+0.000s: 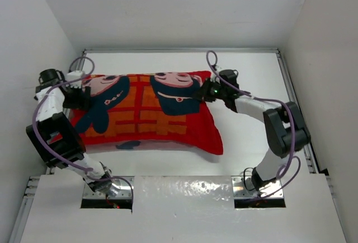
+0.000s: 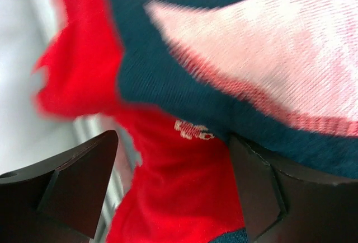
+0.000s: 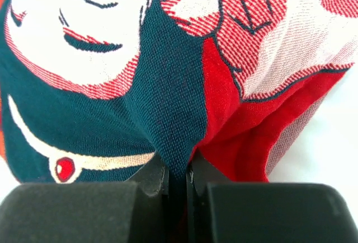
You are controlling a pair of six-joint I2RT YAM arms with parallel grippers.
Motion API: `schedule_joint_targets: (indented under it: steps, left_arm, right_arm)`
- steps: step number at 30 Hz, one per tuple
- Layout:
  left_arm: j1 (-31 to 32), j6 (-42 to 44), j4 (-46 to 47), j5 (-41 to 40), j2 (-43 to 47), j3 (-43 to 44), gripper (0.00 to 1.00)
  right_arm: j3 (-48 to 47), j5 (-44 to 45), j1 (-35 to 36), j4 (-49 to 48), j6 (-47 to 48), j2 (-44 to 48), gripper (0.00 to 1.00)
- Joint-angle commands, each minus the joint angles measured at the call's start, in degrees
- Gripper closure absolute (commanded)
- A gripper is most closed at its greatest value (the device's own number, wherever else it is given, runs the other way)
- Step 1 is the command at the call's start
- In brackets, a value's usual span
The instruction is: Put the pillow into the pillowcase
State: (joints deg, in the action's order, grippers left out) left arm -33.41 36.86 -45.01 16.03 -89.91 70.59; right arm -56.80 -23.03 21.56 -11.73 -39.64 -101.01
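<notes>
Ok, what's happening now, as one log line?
left gripper: open at pillowcase end | right gripper: shut on pillowcase | pillow: not visible

Red pillowcase [image 1: 148,114], plump and bulging, lying flat, cartoon faces up (dark blue hair, orange lattice)

The pillowcase [image 1: 151,114] lies on the table [image 1: 246,69], lengthwise from left to right. Its left end is close to the table's left edge and its right end stops well short of the right edge. The left gripper [image 1: 75,94] is at the pillowcase's left end, on the far side, with cloth between its spread fingers. The right gripper [image 1: 204,93] is at the pillowcase's far right corner, pinching a fold of it.
</notes>
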Motion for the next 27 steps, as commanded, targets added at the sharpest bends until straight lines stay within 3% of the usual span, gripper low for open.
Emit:
schedule_joint_targets:
  steps: [1,6,8,10,12,14,16,19,22,27]
  left_arm:
    - [7.90,-0.12,4.40,5.32,0.35,-2.99,0.21]
    - [21.60,-1.87,5.64,10.42,1.93,-4.49,0.20]
    - [23.82,-3.54,6.60,11.99,2.02,-4.06,0.20]
    - [24.97,-5.74,7.57,12.62,0.88,-2.65,0.20]
    - [25.15,-7.06,7.23,11.40,-1.39,-0.99,0.20]
    - [25.15,-7.16,6.52,9.38,-2.63,2.09,0.20]
    - [25.15,-7.07,5.73,7.27,-3.08,5.59,0.15]
    - [23.57,-9.52,5.03,1.38,-2.55,13.04,0.07]
    - [20.23,-13.12,1.96,-2.13,-2.38,23.26,0.01]
    - [17.50,-13.22,-6.22,-14.87,-4.48,37.07,0.00]
  right_arm:
    - [8.79,2.63,-6.52,-3.30,-4.04,6.16,1.00]
    - [10.93,-0.35,-20.84,-0.24,-0.63,12.06,1.00]
    - [7.16,-0.70,-24.37,8.44,7.32,11.72,0.99]
    - [-0.57,-0.79,-24.81,18.81,13.77,9.96,0.74]
    - [-7.15,-1.84,-24.81,24.88,20.90,8.38,0.37]
    - [-10.34,-0.01,-24.81,32.10,24.33,8.55,0.25]
    - [-13.16,6.12,-24.81,36.31,25.40,11.52,0.01]
    - [-15.62,20.93,-24.99,40.62,24.79,17.22,0.01]
    - [-19.13,28.62,-26.13,45.28,24.96,21.54,0.01]
    - [-18.45,34.19,-26.40,46.54,27.15,27.44,0.01]
